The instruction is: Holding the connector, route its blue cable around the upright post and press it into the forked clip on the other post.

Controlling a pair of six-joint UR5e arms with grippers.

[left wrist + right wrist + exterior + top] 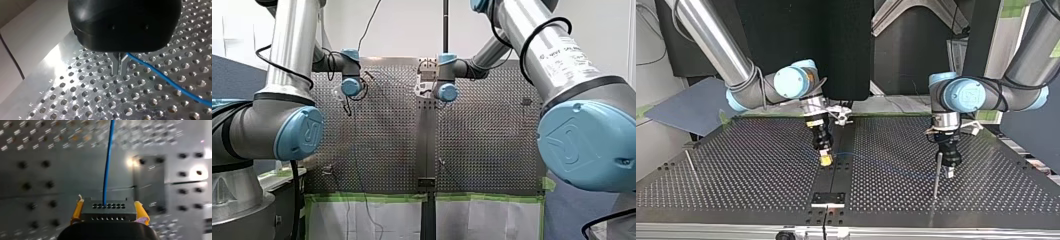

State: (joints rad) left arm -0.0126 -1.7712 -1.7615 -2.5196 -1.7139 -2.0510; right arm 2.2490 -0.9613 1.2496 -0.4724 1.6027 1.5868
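Perforated table point(492, 145) spans my front view. Top view: my right gripper point(825, 159) hangs mid-table, and my left gripper point(950, 170) is just beside one upright post point(937, 175). A second post point(690, 162) stands well apart. Left wrist view: metal fingers point(115, 65) pinch the single blue cable point(162, 75). Right wrist view: yellow pads point(78, 211) clamp the one connector point(108, 210), and the cable runs ahead of it.

The whole setup sits on a perforated metal counter point(492, 140). In the front view there's a plain pale wall point(402, 30) behind it, a thin dark pole point(445, 25) standing up at the far edge, and white sheets point(377, 220) framed in green tape point(367, 197) along the near edge. The top view shows a big black panel point(846, 45) behind the counter and a grey board point(686, 107) tilted at that view's left. Lighting's strong too, there's a bright glare point(56, 60) on the metal in the left wrist view.
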